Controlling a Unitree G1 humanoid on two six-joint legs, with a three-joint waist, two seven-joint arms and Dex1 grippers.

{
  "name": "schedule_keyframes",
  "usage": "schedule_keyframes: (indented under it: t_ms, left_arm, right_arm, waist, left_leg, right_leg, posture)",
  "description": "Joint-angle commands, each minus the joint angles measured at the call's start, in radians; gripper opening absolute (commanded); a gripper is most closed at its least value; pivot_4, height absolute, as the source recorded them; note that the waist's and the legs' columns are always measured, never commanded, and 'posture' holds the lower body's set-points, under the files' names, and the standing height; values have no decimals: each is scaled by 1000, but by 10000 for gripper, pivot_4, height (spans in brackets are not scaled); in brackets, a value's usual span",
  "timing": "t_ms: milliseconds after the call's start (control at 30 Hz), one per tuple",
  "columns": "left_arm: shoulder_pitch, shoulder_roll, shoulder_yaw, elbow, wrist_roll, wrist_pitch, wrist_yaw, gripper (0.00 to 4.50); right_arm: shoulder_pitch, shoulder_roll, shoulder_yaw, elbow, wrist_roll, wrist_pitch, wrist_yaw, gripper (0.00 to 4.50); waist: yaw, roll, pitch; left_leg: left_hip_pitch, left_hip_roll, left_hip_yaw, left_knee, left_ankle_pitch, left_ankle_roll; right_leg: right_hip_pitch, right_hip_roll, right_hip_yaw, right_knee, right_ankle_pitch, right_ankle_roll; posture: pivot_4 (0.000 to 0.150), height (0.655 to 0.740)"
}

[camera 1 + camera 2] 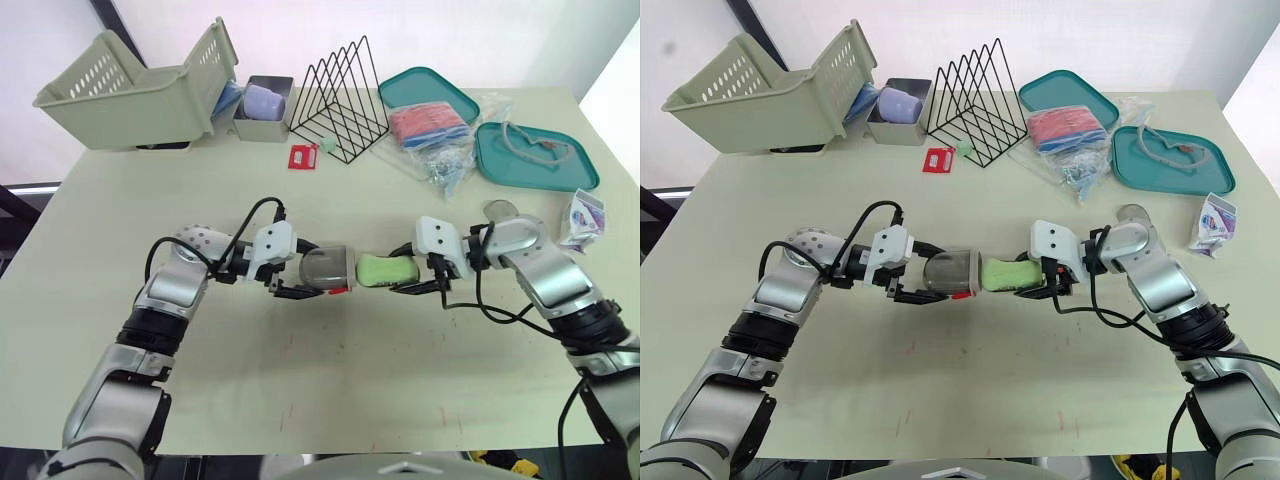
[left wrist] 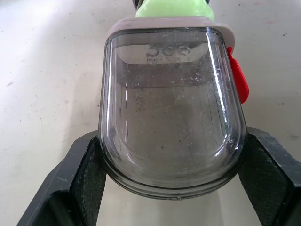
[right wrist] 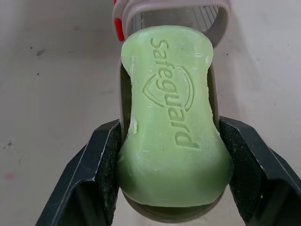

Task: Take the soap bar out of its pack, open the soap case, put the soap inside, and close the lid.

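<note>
While the green soap bar [image 1: 385, 270] lies on the case's grey tray [image 3: 164, 213], the right gripper [image 1: 408, 268] pinches soap and tray together from both sides, near the middle of the table. Just to its left, the left gripper [image 1: 305, 270] clamps its two fingers on the flanks of the smoky clear cover [image 1: 328, 268], whose open mouth faces the soap end-on, almost touching it. The step in hand looks like the closing: tray and soap going into the cover.

The likely trouble is misalignment. In the right wrist view the bar sits slightly skewed on the tray and overhangs its leading edge, so it could catch the cover's rim and be pushed back off the tray or jam. The bar is slick and rounded, so a hard squeeze may squirt it out. The red latch tab [image 2: 236, 80] may fail to seat if the halves meet crooked.

Nothing stands between the grippers. The clutter lies well apart along the far edge: a green basket [image 1: 130, 85], a metal tin [image 1: 265, 105], a black wire rack [image 1: 340, 100] and two teal lids [image 1: 535, 155]. The crumpled pack [image 1: 582, 218] is at the right edge.
</note>
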Motion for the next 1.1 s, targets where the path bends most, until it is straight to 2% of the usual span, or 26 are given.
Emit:
schedule_keyframes:
  t_ms: [33,333,667,700,767,800,867,1100]
  left_arm:
    - [-18,-8,-8,-37,-8,1,-4,34116]
    - [-43,-60,-30,-42,0,9,27,34116]
    - [-64,-117,-51,-26,21,12,62,34116]
    - [-65,-119,-52,-21,24,8,63,34116]
    - [-68,-121,-55,-11,29,1,63,34116]
    - [-71,-123,-57,-5,31,-2,63,34116]
    - [-75,-126,-59,1,33,-4,63,34116]
    - [-86,-134,-63,10,31,-7,60,34116]
  right_arm:
    - [-26,8,-3,-20,0,-1,-5,24321]
    - [-58,8,22,-15,-34,7,-6,24321]
    - [-104,-21,46,-95,-57,125,5,24321]
    - [-106,-22,42,-105,-51,139,8,32327]
    - [-107,-25,34,-123,-34,148,22,38650]
    - [-106,-29,31,-129,-26,144,30,43220]
    - [-105,-35,24,-136,-13,134,41,44902]
    - [-79,-89,-14,-113,12,107,55,44902]
  waist:
    - [0,0,0]
    - [1,0,0]
    - [1,0,0]
    - [1,0,0]
    - [0,0,0]
    - [0,0,0]
    - [1,0,0]
    - [2,0,0]
  left_leg:
    - [0,0,0,0,0,0]
    - [0,0,0,0,0,0]
    - [0,0,0,0,0,0]
    - [0,0,0,0,0,0]
    - [0,0,0,0,0,0]
    - [0,0,0,0,0,0]
    - [0,0,0,0,0,0]
    - [-1,0,0,0,0,0]
  right_leg:
    - [0,0,0,0,0,0]
    - [0,0,0,0,0,0]
    - [0,0,0,0,0,0]
    - [0,0,0,0,0,0]
    - [0,0,0,0,0,0]
    - [0,0,0,0,0,0]
    - [0,0,0,0,0,0]
    - [0,0,0,0,0,0]
  posture:
    - [1500,7400]
    - [1500,7400]
    - [1500,7400]
    - [1500,7400]
    - [1500,7400]
    - [1500,7400]
    - [1500,7400]
    - [1500,7400]
